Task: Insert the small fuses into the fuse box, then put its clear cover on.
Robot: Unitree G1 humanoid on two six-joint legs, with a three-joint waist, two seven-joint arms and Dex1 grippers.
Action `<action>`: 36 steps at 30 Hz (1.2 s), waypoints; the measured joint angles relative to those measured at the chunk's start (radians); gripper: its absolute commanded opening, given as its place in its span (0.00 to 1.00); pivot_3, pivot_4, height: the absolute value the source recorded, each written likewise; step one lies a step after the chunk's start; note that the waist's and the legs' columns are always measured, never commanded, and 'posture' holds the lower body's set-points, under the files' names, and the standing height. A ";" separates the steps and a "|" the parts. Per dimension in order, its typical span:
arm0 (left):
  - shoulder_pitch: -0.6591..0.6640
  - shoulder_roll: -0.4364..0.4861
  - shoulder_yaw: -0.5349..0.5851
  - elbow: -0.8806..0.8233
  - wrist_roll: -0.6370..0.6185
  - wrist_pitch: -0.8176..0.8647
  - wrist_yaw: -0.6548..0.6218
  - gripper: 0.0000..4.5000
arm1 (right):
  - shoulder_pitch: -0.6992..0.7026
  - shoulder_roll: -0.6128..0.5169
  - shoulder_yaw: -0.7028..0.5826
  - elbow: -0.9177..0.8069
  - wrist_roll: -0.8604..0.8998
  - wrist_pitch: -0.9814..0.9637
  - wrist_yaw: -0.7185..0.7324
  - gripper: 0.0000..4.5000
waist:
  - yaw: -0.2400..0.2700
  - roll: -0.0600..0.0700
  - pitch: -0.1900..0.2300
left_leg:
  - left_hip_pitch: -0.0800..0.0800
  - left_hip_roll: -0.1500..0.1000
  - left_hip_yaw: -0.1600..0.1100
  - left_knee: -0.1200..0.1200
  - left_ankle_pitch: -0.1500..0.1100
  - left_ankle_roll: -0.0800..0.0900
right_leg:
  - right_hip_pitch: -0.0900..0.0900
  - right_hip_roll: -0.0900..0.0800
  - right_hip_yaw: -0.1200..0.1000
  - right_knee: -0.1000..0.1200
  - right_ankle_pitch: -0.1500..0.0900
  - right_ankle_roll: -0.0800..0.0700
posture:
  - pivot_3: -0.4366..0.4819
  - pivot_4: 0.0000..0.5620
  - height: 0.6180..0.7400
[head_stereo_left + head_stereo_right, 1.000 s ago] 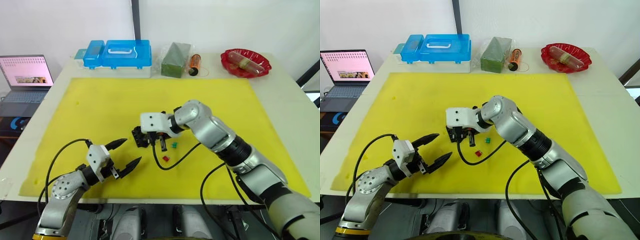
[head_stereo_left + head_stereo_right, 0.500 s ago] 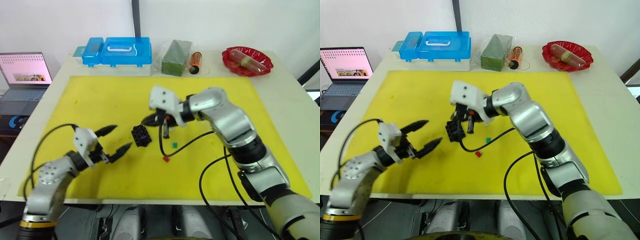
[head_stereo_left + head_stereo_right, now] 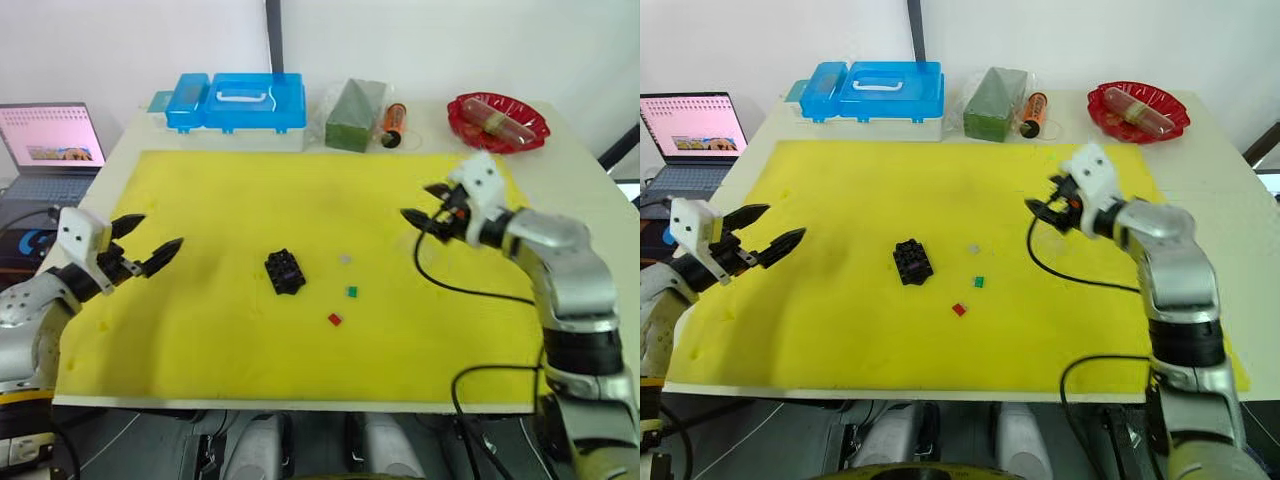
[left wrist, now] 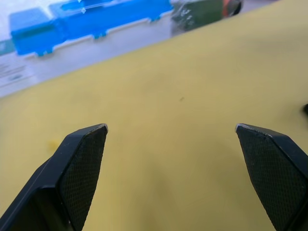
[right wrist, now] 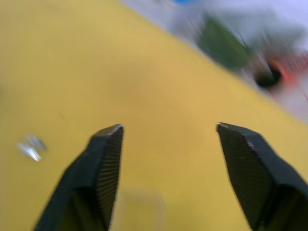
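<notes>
Centrally on the yellow mat [image 3: 230, 200] we saw the fuse box [image 3: 284, 271], black, lying alone with neither gripper near it. Just off to its right three small fuses lay loose on the mat: a pale grey fuse [image 3: 345, 259] nearest the far side, a green fuse [image 3: 351, 292] below it, and a red fuse [image 3: 334, 320] closest to the near edge, all apart from each other and from the box. We could not make out the clear cover for certain; a faint clear patch showed in the right wrist view but it was too blurred to call.

We noted the left gripper [image 3: 148, 244] over the mat's left edge, well apart from the box, fingers spread wide with nothing between them. The right gripper [image 3: 425, 203] hung over the mat's far right part, also well apart from the fuses, fingers parted and holding nothing.

Along the table's far edge sat a blue case [image 3: 236, 104], a green block [image 3: 352, 116], an orange cylinder [image 3: 392, 124] and a red dish [image 3: 497, 122]. A laptop [image 3: 52, 145] stood off the table to the left.
</notes>
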 measured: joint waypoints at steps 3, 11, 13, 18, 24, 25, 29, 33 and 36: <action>-0.039 -0.023 0.002 0.071 0.039 -0.054 0.042 1.00 | 0.104 -0.014 -0.047 0.010 -0.004 -0.078 -0.041 1.00 | -0.003 0.000 0.000 | 0.001 0.000 0.000 0.001 0.000 0.000 | 0.000 0.000 0.000 0.003 0.001 0.001 | 0.48 0.27 1.00; -0.117 -0.146 -0.007 0.132 0.082 -0.125 0.160 1.00 | 0.150 0.052 -0.228 0.092 -0.001 -0.226 -0.276 1.00 | 0.003 0.000 0.000 | 0.001 0.000 0.001 0.002 0.000 0.000 | 0.001 0.001 0.000 0.004 0.003 0.005 | 0.48 0.27 1.00; -0.132 -0.157 -0.015 0.139 0.088 -0.129 0.166 1.00 | 0.158 0.051 -0.233 0.101 0.000 -0.232 -0.293 1.00 | 0.002 0.000 0.000 | 0.001 0.000 0.001 0.002 0.000 0.000 | 0.001 0.001 0.000 0.004 0.003 0.006 | 0.48 0.27 1.00; -0.167 -0.166 -0.016 0.157 0.110 -0.141 0.193 1.00 | 0.162 0.049 -0.290 0.112 0.038 -0.204 -0.335 1.00 | 0.003 0.000 0.000 | 0.002 0.000 0.001 0.003 0.001 0.001 | 0.002 0.002 0.000 0.004 0.004 0.007 | 0.48 0.27 1.00; -0.189 -0.176 -0.035 0.157 0.126 -0.126 0.211 1.00 | 0.172 0.024 -0.318 0.044 0.159 -0.093 -0.291 1.00 | 0.003 0.000 0.000 | 0.003 0.001 0.001 0.005 0.001 0.001 | 0.004 0.004 -0.001 0.005 0.004 0.008 | 0.48 0.27 1.00; -0.206 -0.176 -0.050 0.158 0.132 -0.101 0.213 1.00 | 0.151 0.023 -0.321 0.031 0.188 -0.056 -0.289 1.00 | 0.003 0.000 0.000 | 0.003 0.001 0.001 0.007 0.001 0.001 | 0.005 0.004 -0.001 0.006 0.004 0.008 | 0.48 0.27 1.00; -0.258 -0.125 -0.085 0.145 0.058 0.001 0.039 1.00 | 0.038 -0.004 -0.290 -0.057 0.343 0.154 -0.249 1.00 | 0.000 -0.001 0.001 | 0.002 0.002 0.001 0.014 -0.002 0.005 | 0.005 0.006 -0.001 0.011 0.002 0.010 | 0.48 0.27 1.00; -0.268 -0.092 -0.093 0.078 0.012 0.012 -0.095 1.00 | 0.020 -0.073 -0.199 -0.192 0.552 0.379 -0.128 1.00 | 0.002 -0.001 0.001 | 0.002 0.003 0.000 0.015 -0.003 0.007 | 0.006 0.006 -0.002 0.011 0.002 0.011 | 0.48 0.27 1.00; -0.220 -0.094 -0.122 -0.052 -0.030 0.040 -0.164 1.00 | -0.001 -0.061 -0.183 -0.218 0.732 0.569 -0.107 1.00 | 0.003 -0.001 0.001 | 0.002 0.003 -0.001 0.017 -0.003 0.006 | 0.007 0.004 -0.002 0.011 0.002 0.011 | 0.48 0.27 1.00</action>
